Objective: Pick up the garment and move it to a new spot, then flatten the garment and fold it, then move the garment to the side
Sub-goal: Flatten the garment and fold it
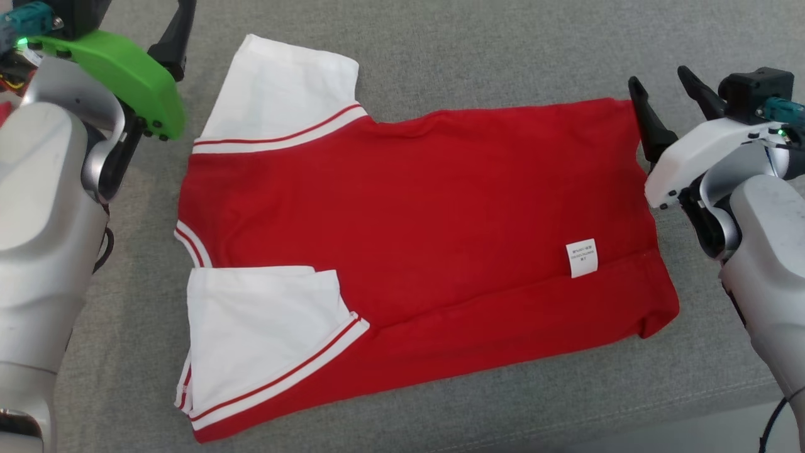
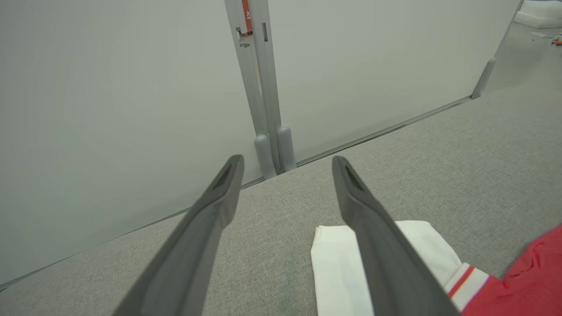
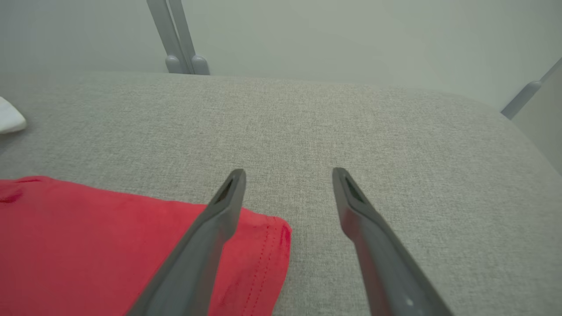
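Red-and-white cloth garment (image 1: 415,214): soft, matt, lightly creased. White label (image 1: 582,258): thin printed fabric or paper, can't tell. Grey woven upholstery (image 1: 478,56): coarse, matt. Dark gripper fingers (image 3: 206,245): matt, smooth. Green plastic wrist cover (image 1: 126,75): semi-gloss. White plastic wrist cover (image 1: 710,157): smooth. Silver forearm shells (image 1: 44,189): satin.

One garment (image 1: 409,220) lies on the one grey fabric worktop (image 1: 440,56), and it has two white sleeves (image 1: 283,88), each with one thin red stripe, and one small white label (image 1: 582,258). There are two claws, the left claw (image 2: 285,169) and the right claw (image 1: 658,77), each with two long dark fingers (image 2: 210,206), four in all, plus one green cover (image 1: 126,75) and one white cover (image 1: 710,157). Behind the worktop the left wrist view shows two pale wall panels (image 2: 109,109), two grey uprights (image 2: 259,79) side by side with two rounded feet (image 2: 262,153), and one further post (image 2: 483,79).
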